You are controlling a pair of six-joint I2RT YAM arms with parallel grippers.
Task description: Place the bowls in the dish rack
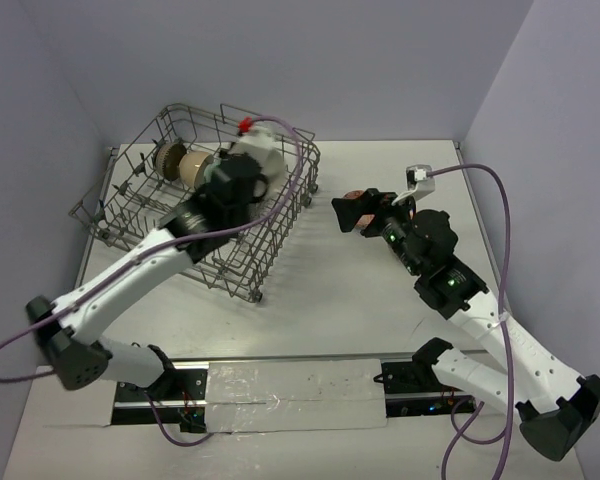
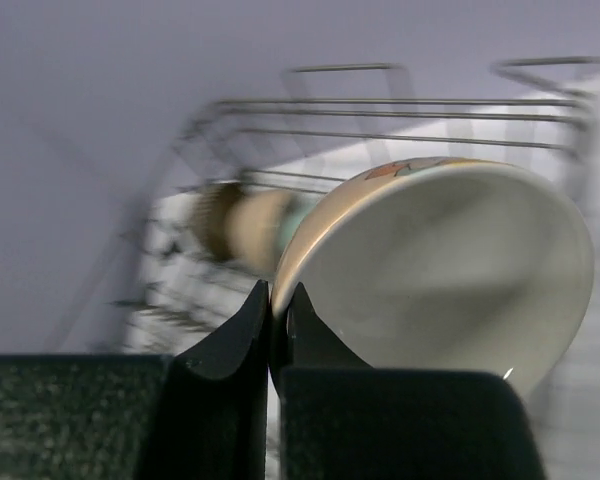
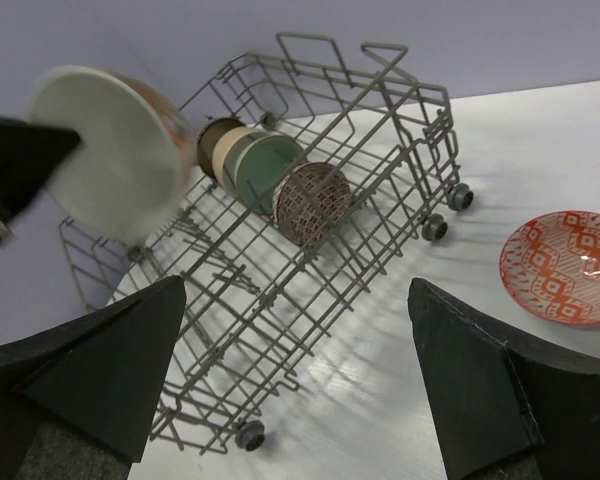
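My left gripper [image 2: 278,300] is shut on the rim of a bowl [image 2: 450,270] that is cream inside with an orange pattern outside, and holds it up over the grey wire dish rack [image 1: 130,205]. The right wrist view shows this bowl [image 3: 105,150] above the rack's [image 3: 380,130] far left part. A row of bowls stands on edge in the rack: brown, cream, pale green [image 3: 265,165] and a patterned one [image 3: 312,203]. My right gripper [image 3: 298,300] is open and empty, above the table to the right of the rack.
A red patterned bowl [image 3: 565,267] lies on the white table to the right of the rack. The rack stands on small wheels [image 3: 248,434]. Purple-grey walls close in the back and both sides.
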